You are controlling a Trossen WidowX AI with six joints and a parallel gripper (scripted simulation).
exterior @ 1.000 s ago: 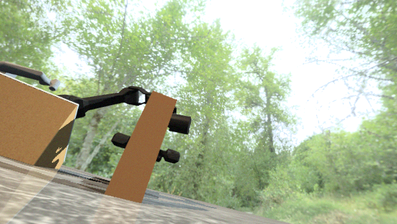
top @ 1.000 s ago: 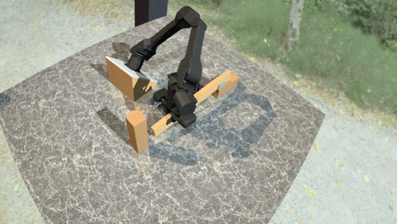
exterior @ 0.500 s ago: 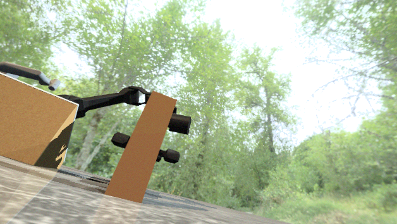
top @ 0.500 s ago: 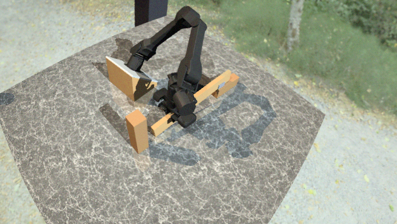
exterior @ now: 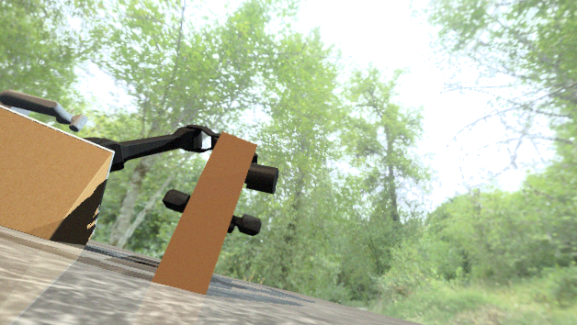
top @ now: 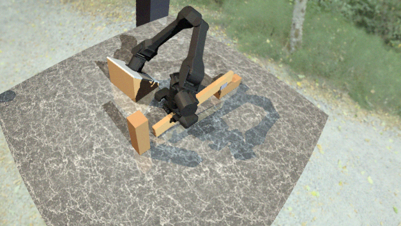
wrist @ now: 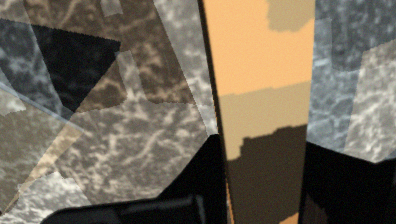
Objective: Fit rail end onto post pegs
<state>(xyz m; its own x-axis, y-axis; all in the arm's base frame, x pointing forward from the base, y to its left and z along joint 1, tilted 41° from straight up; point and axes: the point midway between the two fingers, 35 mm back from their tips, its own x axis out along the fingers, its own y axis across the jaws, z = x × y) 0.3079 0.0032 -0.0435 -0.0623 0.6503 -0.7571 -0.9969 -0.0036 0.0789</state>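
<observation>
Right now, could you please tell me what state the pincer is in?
Pincer: closed on the bed rail, gripping it near its lower end.

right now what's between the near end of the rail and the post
Nothing solid shows: in the top view a narrow strip of marble table separates the rail end from the post. The pegs aren't visible. The end effector grips the rail further back.

Top: high, angled down over the whole table (top: 80,179). Exterior: table-edge level, tilted. Wrist: close, straight down. Top and wrist share the rail (wrist: 260,75).
</observation>
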